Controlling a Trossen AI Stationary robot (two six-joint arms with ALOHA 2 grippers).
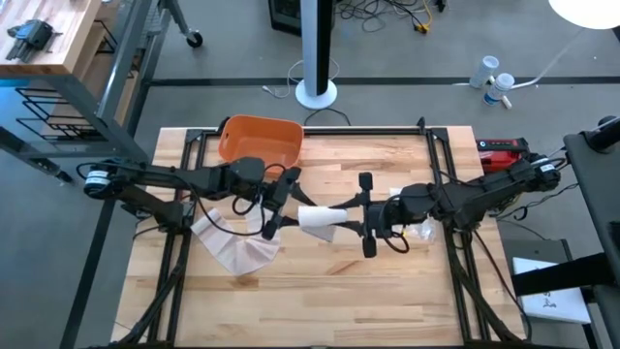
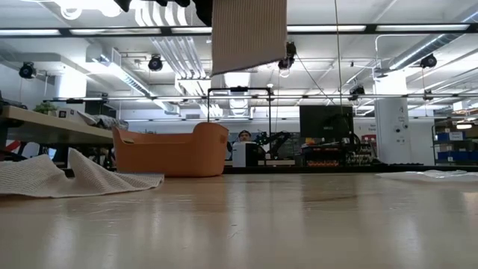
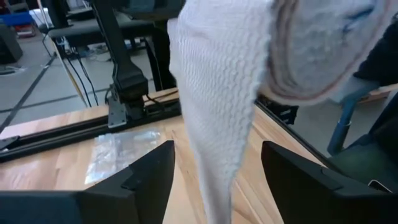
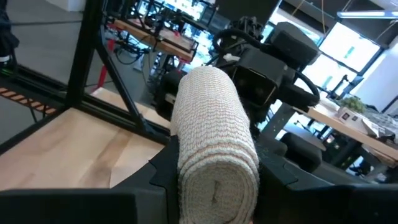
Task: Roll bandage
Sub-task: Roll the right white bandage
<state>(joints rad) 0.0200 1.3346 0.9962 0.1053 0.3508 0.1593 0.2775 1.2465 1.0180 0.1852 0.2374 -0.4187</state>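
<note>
My right gripper (image 1: pixel 341 219) is shut on a rolled white bandage (image 4: pixel 214 134), held well above the table near its middle. A strip of bandage (image 3: pixel 217 106) hangs down from the roll; it shows at the top of the low view as a ribbed band (image 2: pixel 249 33). A separate cloth lies crumpled on the table (image 1: pixel 237 250) at the left. My left gripper (image 1: pixel 279 206) is open, its two fingers (image 3: pixel 146 180) standing on either side of the hanging strip without touching it. My right gripper pinches the roll's two curved sides (image 4: pixel 180 168) between its two fingers. The fingers come level from the table's right and lie along the roll, whose end faces the wrist camera. The roll is lifted clear, with the strip hanging below it.
An orange basket (image 1: pixel 260 141) stands at the table's far edge, left of centre. A crumpled clear wrapper (image 1: pixel 418 233) lies beneath the right arm. A red device (image 1: pixel 499 150) sits at the far right corner. Black frame rails run along both sides of the table.
</note>
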